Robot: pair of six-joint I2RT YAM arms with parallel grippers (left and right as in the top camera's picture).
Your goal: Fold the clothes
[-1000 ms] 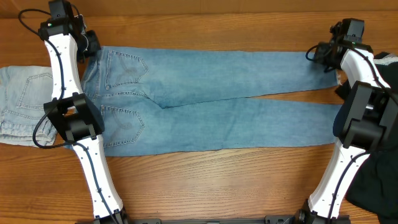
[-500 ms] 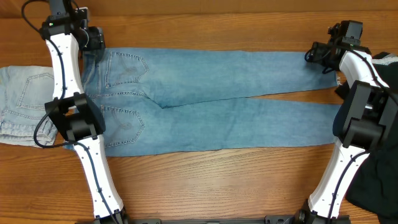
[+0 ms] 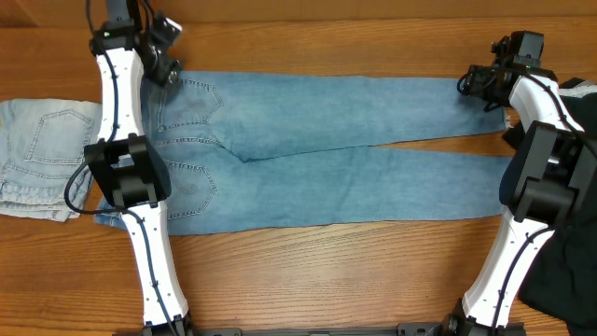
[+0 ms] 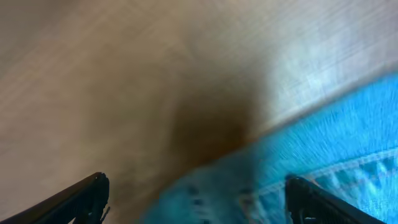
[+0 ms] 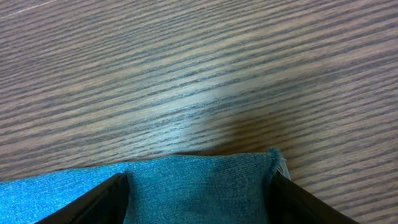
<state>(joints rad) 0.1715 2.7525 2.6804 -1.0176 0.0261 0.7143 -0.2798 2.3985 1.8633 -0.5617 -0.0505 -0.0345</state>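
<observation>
The medium-blue jeans (image 3: 326, 121) lie flat across the table, waistband to the left and both legs stretched right. My left gripper (image 3: 168, 49) is at the far waistband corner, open, and nothing is held in it. In the blurred left wrist view its fingers (image 4: 93, 194) stand wide apart over denim (image 4: 348, 155) and bare wood. My right gripper (image 3: 473, 84) is at the hem of the far leg. In the right wrist view its fingers (image 5: 102, 200) straddle the hem corner (image 5: 199, 180), open, with the cloth lying flat between them.
A folded pair of paler jeans (image 3: 37, 154) lies at the left edge, beside the left arm. A black garment (image 3: 560, 271) sits at the right edge near the right arm's base. Bare wood (image 3: 326, 271) runs along the front.
The left gripper went from shut to wide open, let go of the waistband and shifted right and farther back. The right gripper's jaws widened at the hem. The jeans lie as before.
</observation>
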